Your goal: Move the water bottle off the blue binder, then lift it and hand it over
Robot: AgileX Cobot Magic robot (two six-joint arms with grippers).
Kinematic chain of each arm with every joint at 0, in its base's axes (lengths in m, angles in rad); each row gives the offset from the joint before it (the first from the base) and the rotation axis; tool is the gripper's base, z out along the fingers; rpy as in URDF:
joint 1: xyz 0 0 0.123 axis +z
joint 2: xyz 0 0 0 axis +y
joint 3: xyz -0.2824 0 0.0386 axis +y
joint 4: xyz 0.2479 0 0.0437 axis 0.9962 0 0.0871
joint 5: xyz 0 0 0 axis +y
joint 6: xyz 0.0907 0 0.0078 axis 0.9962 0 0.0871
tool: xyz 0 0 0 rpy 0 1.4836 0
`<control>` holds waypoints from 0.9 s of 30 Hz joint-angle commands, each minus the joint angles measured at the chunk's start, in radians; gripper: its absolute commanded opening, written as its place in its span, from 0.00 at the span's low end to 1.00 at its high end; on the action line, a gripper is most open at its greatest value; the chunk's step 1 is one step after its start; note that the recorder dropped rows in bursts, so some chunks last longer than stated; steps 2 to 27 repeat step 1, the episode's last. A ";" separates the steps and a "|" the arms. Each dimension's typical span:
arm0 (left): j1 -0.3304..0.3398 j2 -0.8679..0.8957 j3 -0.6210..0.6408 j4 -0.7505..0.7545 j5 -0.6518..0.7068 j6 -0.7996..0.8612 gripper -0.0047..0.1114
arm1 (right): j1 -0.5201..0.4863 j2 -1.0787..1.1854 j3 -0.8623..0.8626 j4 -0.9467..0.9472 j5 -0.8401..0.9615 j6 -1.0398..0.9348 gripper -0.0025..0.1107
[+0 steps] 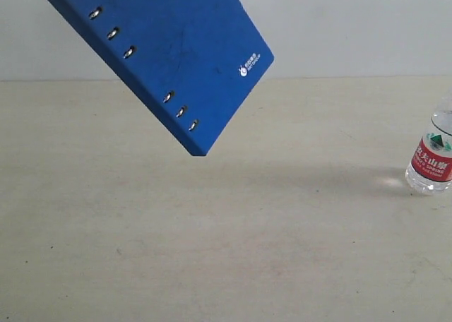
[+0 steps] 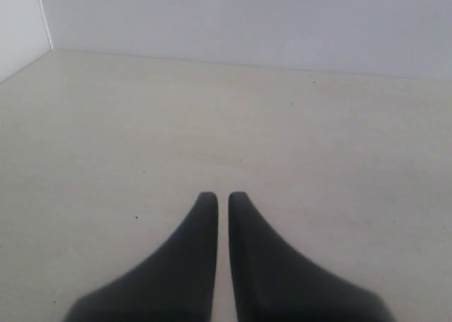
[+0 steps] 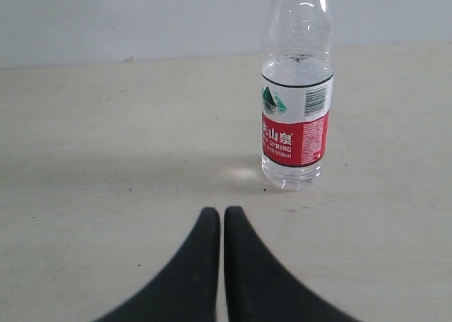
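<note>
Though apart, 1 blue binder [image 1: 169,54], 1 water bottle [image 1: 432,156]

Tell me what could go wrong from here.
1. The blue binder hangs tilted above the table, and whatever holds it is out of frame; if that hold slips, it would likely fall.
2. The water bottle stands upright just ahead of the right gripper, whose fingers are shut; moving forward could tip it.
3. In the exterior view the water bottle is cut off by the picture's edge, so tracking it there may fail.
</note>
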 commanded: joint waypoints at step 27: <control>-0.006 -0.004 -0.001 0.000 -0.004 -0.005 0.09 | -0.001 -0.005 -0.001 0.000 -0.009 -0.002 0.02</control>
